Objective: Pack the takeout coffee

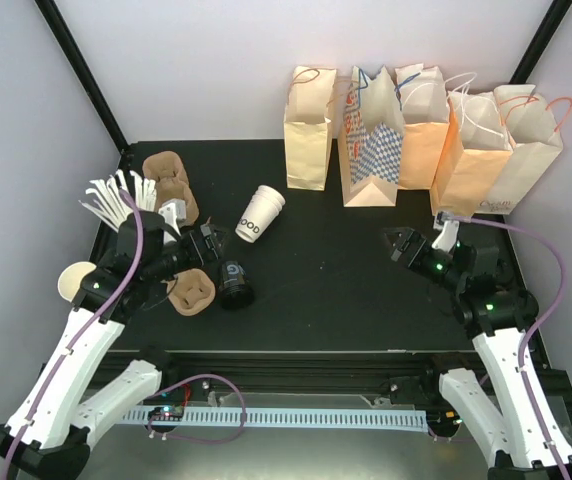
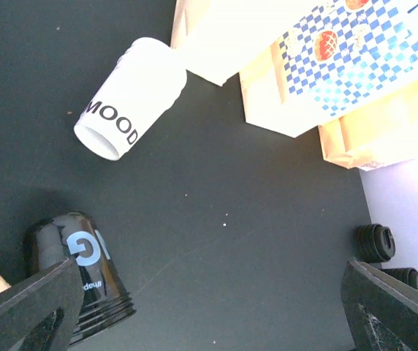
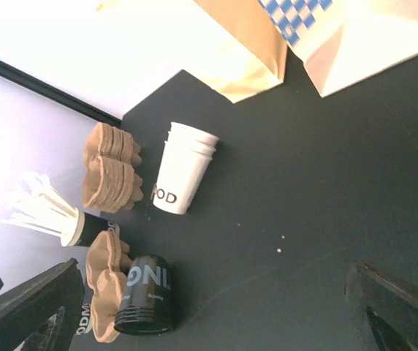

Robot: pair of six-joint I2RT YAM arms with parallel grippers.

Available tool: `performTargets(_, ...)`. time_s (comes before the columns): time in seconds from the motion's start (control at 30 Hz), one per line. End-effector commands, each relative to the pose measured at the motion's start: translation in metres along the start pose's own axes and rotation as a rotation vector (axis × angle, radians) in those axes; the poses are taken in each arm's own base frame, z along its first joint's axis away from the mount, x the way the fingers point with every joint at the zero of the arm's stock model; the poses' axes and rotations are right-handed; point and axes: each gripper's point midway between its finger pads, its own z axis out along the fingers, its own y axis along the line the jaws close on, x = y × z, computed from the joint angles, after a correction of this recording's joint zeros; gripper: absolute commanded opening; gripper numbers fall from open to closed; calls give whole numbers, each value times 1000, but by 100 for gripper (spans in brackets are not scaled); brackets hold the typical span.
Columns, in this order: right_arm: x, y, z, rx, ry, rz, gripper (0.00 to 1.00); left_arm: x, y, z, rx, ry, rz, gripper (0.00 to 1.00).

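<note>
The takeout coffee cup (image 1: 259, 213) is white with black "MOOD" lettering and lies on its side on the black table, left of centre; it looks like a few nested cups. It also shows in the left wrist view (image 2: 128, 99) and the right wrist view (image 3: 183, 170). No lid is on it. My left gripper (image 1: 209, 245) is open and empty, just left of and below the cup (image 2: 213, 292). My right gripper (image 1: 396, 242) is open and empty, far to the cup's right (image 3: 213, 292).
A black cup with pale lettering (image 1: 234, 285) lies beside a brown pulp carrier (image 1: 192, 293). More carriers (image 1: 166, 180) and a cup of white stirrers (image 1: 116, 200) stand at the left. Several paper bags (image 1: 371, 135) line the back. A cream cup (image 1: 74, 280) sits far left.
</note>
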Motion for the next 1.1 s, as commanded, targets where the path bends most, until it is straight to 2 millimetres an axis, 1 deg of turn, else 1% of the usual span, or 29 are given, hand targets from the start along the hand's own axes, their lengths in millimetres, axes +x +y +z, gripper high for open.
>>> performTargets(0.0, -22, 25, -9, -35, -44, -77, 100, -12, -7, 0, -6, -18, 4, 99)
performTargets(0.13, -29, 31, -11, -28, -48, -95, 100, -16, -11, 4, 14, -34, 27, 99)
performTargets(0.23, -30, 32, -10, -31, -46, -86, 100, -18, -13, 9, 28, -44, 31, 99)
performTargets(0.3, -30, 34, -7, -46, -36, -84, 100, -21, -21, 14, 65, -44, 44, 99)
performTargets(0.37, -28, 33, -2, -55, -19, -82, 100, -21, -35, 19, 138, -23, 87, 99)
performTargets(0.43, -24, 28, 3, -49, -2, -71, 100, -20, -47, 26, 202, -2, 119, 99)
performTargets(0.53, -12, 12, 14, -31, 28, -39, 100, -23, -55, 36, 248, -3, 117, 99)
performTargets(0.63, 0, -18, 24, 51, 23, 42, 100, -29, -52, 49, 254, -46, 79, 99)
performTargets(0.67, 4, -23, 26, 57, 27, 53, 100, -34, -51, 52, 252, -67, 64, 99)
performTargets(0.73, 10, -25, 28, 42, 37, 63, 100, -44, -53, 59, 248, -96, 44, 99)
performTargets(0.83, 13, -30, 32, 50, 48, 86, 100, -60, -60, 75, 231, -94, 53, 99)
performTargets(0.97, 10, -28, 33, 49, 46, 87, 100, -80, -66, 106, 170, -55, 94, 99)
performTargets(1.07, 3, -25, 29, 63, 33, 58, 100, -91, -61, 144, 91, 3, 141, 99)
